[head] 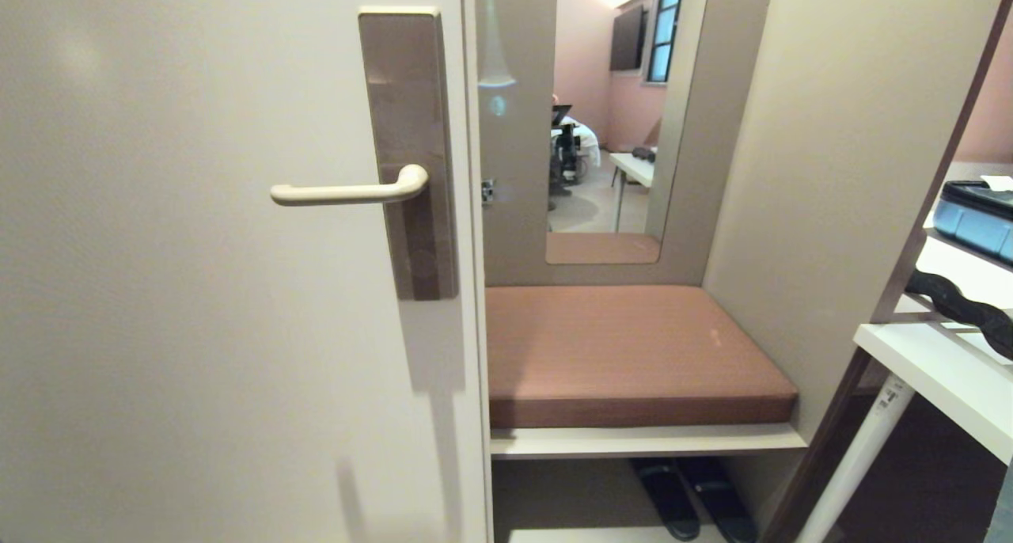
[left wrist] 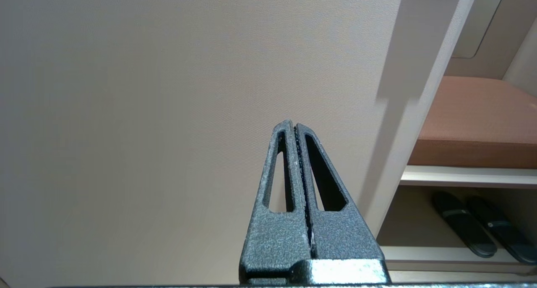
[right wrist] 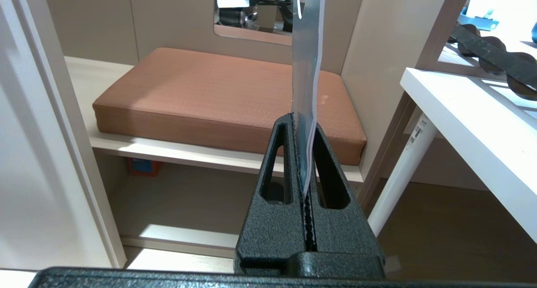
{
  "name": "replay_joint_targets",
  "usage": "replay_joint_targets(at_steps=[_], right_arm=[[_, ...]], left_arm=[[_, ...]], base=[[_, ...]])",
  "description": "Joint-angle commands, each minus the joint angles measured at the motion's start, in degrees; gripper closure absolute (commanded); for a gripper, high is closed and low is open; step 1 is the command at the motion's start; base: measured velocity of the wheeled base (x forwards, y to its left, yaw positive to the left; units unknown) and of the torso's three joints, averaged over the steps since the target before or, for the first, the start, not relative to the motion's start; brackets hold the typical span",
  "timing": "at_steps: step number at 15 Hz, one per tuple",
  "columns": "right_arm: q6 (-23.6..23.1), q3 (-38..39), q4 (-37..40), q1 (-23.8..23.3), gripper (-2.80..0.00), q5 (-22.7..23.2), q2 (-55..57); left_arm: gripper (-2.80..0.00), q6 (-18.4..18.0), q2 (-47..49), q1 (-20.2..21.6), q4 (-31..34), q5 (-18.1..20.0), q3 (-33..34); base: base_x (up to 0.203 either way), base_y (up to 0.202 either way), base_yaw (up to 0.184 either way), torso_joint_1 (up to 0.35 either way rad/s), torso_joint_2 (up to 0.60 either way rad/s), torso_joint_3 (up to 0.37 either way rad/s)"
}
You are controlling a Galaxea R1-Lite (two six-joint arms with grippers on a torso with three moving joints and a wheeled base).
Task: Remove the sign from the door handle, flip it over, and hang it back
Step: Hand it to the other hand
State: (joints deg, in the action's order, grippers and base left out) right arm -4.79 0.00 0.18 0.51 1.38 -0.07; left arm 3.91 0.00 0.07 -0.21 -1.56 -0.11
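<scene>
Cream door panel fills the left of our head view, and beyond its edge sits an alcove with a brown bench cushion, a mirror above it and a pair of dark slippers on the floor below. On the door, the door handle stands bare: its lever runs level, its free end pointing to our left, its curved neck meeting the tall brown plate on the right. Nothing hangs on it.

We hold the sign in our right claw, whose two fingers are pressed together on the card's lower edge. From that wrist view we see the card almost edge-on, its long axis running straight out from the fingertips, slightly bowed. We cannot make out which face is turned which way, nor the hole, which probably lies at the far end beyond the frame.

Our left claw is closed on nothing and faces the blank door panel, low, below the plate's foot.

Neither claw shows in the head view. Judging from the wrist views, the right claw looks toward the alcove, to the right of the door's edge, so the lever lies off to its left and higher. The lever's free tip points away from that side, so we judge that the hole must be carried past the tip before it can slide on. The left claw is probably nearer the lever, but holds no card.
</scene>
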Motion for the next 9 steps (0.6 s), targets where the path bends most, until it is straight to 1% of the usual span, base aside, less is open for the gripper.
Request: replay_joint_targets(at_steps=[1, 9], right_arm=[[0.0, 0.0, 0.0, 0.0, 0.00, 0.0, 0.1], [-0.2, 0.0, 0.0, 0.0, 0.00, 0.1, 0.1]], left_arm=[[0.00, 0.0, 0.0, 0.0, -0.1, 0.0, 0.0], [0.00, 0.0, 0.0, 0.0, 0.0, 0.0, 0.0]], base=[[0.000, 0.000, 0.000, 0.000, 0.00, 0.000], [0.000, 0.000, 0.000, 0.000, 0.00, 0.000]])
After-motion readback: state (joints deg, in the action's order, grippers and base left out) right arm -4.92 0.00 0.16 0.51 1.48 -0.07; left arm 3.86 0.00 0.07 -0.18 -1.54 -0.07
